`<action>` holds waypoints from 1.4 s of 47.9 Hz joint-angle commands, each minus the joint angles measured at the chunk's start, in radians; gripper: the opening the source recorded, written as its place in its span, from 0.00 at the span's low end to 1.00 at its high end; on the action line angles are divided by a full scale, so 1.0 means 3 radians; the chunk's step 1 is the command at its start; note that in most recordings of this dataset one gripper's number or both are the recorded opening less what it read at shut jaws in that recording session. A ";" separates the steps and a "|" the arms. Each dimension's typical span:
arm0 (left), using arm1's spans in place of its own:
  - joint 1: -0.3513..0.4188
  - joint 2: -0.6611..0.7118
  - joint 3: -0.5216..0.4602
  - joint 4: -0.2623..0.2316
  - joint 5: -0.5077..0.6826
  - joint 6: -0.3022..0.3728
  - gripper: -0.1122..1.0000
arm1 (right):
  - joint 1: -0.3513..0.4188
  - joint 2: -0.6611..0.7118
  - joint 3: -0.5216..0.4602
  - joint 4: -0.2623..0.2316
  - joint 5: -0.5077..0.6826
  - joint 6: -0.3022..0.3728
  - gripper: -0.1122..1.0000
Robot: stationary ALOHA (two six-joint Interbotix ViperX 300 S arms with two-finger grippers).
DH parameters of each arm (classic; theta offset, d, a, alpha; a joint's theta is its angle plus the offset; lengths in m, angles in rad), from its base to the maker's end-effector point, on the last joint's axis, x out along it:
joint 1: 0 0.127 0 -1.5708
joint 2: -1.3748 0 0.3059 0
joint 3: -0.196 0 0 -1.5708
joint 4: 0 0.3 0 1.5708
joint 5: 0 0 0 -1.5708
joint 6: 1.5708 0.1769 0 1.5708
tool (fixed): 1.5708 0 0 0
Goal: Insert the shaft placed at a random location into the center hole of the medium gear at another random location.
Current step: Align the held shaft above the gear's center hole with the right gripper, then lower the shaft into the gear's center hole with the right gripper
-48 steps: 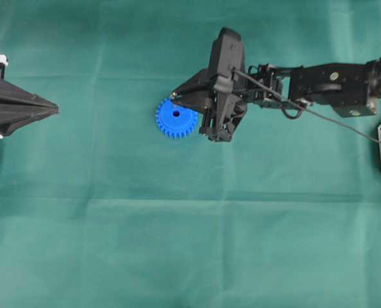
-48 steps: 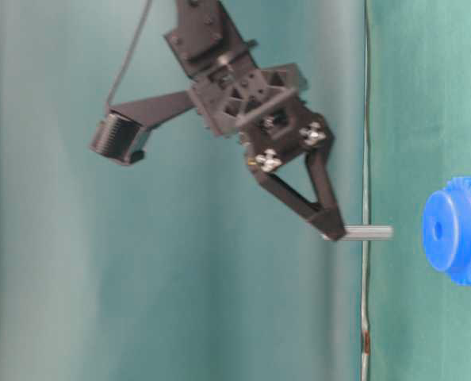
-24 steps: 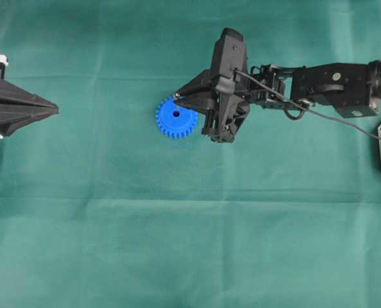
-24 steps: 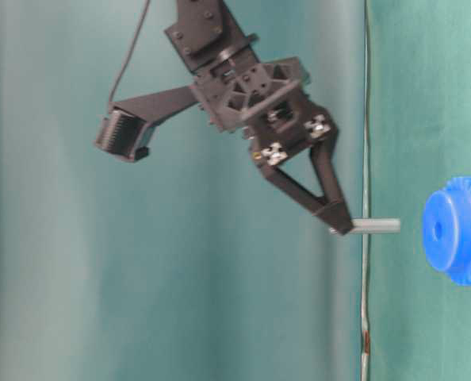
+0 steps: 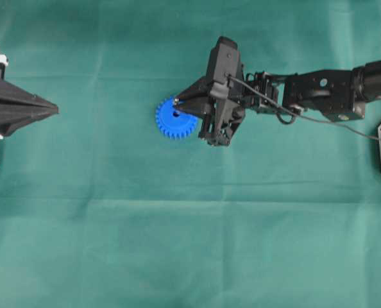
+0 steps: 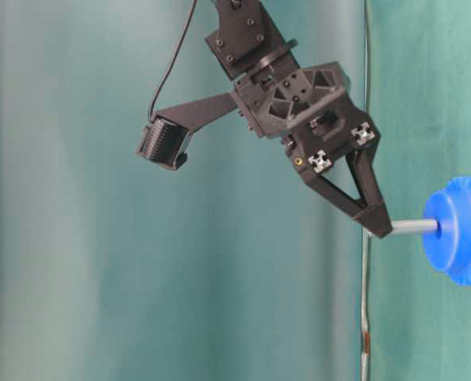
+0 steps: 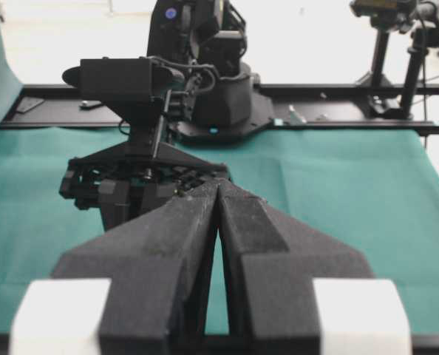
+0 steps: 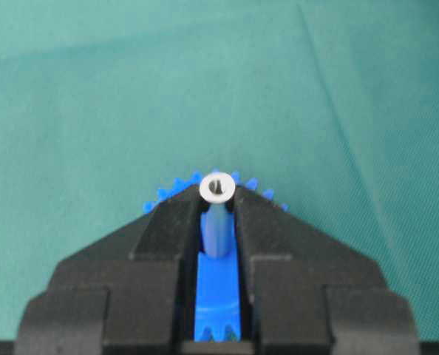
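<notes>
Over the medium gear (image 5: 176,119) on the green table (image 5: 177,244), the right hand (image 5: 176,101) holds the shaft (image 6: 414,227) between its narrow jaws; compared with one second ago, the hand has come closer to the gear, and in the overhead view its tip has moved only slightly and sits over the upper part of the blue wheel, just above the center hole; the gear itself lies at the same place. In the table-level view the free end of the shaft, which earlier stood apart from the gear, now meets the blue face at the center hole (image 6: 438,228); how deep it goes in, I cannot tell. Only this view shows the shaft along its length; the right wrist view shows just its round silver end between the fingertips (image 8: 174,214), with blue teeth behind them. The left hand (image 5: 52,110) rests at the left edge, well apart, jaws together; the left wrist view confirms the pads (image 7: 190,222) touching.
</notes>
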 commanded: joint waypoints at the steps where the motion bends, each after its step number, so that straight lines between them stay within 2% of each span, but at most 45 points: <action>1: 0.0005 0.0031 -0.0087 0.0010 -0.0020 -0.0005 0.10 | 0.0010 -0.0031 -0.0020 0.0015 -0.0046 0.0041 0.22; 27: 0.0005 0.0026 -0.0092 0.0010 -0.0015 -0.0005 0.10 | 0.0031 -0.0215 -0.0026 0.0005 -0.0066 0.0036 0.22; 44: 0.0005 0.0031 -0.0087 0.0010 -0.0020 -0.0005 0.10 | 0.0031 -0.0041 -0.0036 0.0015 -0.0230 0.0036 0.22; 67: 0.0005 0.0031 -0.0087 0.0010 -0.0020 -0.0005 0.10 | 0.0031 0.0066 -0.0005 0.0056 -0.0240 0.0041 0.22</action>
